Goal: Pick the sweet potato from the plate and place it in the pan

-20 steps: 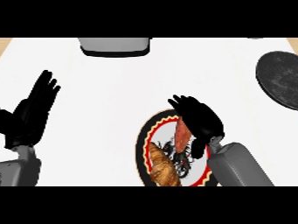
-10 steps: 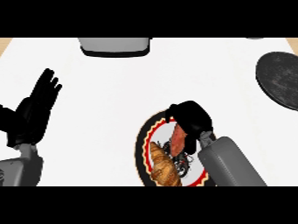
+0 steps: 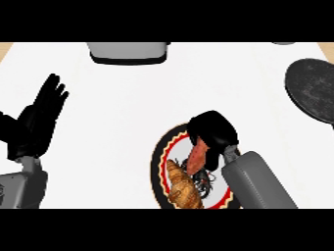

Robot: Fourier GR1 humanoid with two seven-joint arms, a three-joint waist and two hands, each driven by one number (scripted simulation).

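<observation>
Right hand (image 3: 213, 131), lower centre: black fingers curled down round upper end of the reddish-brown elongated sweet potato (image 3: 197, 158). Potato lies on the round plate with red-and-black patterned rim (image 3: 157, 159), beside a golden-brown croissant (image 3: 184, 187). Dark round frying pan with brown handle (image 3: 320, 92), upper right, well apart. Left hand (image 3: 34, 120), left edge: fingers straight, up, holding nothing, resting.

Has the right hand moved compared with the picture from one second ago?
Yes. The right hand has moved a little to the left over the plate, and its fingers now curl round the sweet potato.
</observation>
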